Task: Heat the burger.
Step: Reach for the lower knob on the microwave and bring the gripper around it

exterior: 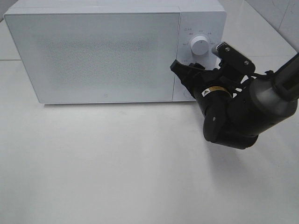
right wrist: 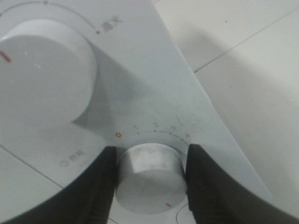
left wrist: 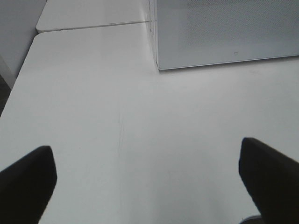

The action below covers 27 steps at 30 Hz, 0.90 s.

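The burger is out of view. The white microwave [exterior: 93, 56] stands at the back of the table with its door closed. My right gripper [exterior: 185, 78] reaches to the control panel, and its two black fingers [right wrist: 105, 186] press on either side of the lower timer knob [right wrist: 149, 179]. The knob's red mark points away from the zero on its dial. The larger upper knob [exterior: 200, 45] is untouched. My left gripper [left wrist: 149, 184] hovers open over the bare white tabletop [left wrist: 140, 116], left of the microwave's front corner [left wrist: 159, 65], holding nothing.
The white tabletop [exterior: 117, 163] stretches in front of the microwave. A seam between two table sections [left wrist: 93, 24] runs behind the left gripper's spot. The right arm's black body [exterior: 233, 116] hangs over the table's right side.
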### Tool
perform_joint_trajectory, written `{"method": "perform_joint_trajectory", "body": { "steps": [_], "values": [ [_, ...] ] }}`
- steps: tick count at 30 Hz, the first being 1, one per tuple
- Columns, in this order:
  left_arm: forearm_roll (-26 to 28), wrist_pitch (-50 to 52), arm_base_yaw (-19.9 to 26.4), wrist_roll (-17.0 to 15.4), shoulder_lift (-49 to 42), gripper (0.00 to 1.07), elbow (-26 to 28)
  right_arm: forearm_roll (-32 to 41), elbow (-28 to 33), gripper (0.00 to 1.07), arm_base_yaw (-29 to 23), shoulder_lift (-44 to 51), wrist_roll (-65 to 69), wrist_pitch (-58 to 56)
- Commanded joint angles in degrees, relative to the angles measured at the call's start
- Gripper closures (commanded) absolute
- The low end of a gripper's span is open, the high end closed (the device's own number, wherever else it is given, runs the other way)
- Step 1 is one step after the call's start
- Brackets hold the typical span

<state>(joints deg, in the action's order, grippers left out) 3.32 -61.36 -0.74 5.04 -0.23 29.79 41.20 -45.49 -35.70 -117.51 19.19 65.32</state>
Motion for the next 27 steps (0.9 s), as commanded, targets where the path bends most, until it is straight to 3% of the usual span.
{"method": "perform_joint_trajectory", "body": {
  "steps": [1,12,27],
  "values": [
    [-0.06,0.17,0.23,-0.11,-1.03,0.06,-0.17,-5.73,-1.72,1.05,0.29,0.11,8.77,-4.30],
    [-0.06,0.17,0.23,-0.11,-1.03,0.06,-0.17,-8.42,-1.72,1.04,0.29,0.11,25.10,-6.47],
    [-0.06,0.17,0.23,-0.11,-1.03,0.06,-0.17,-13.98,-1.72,1.03,0.29,0.11,44.18,0.17]
  ]
}}
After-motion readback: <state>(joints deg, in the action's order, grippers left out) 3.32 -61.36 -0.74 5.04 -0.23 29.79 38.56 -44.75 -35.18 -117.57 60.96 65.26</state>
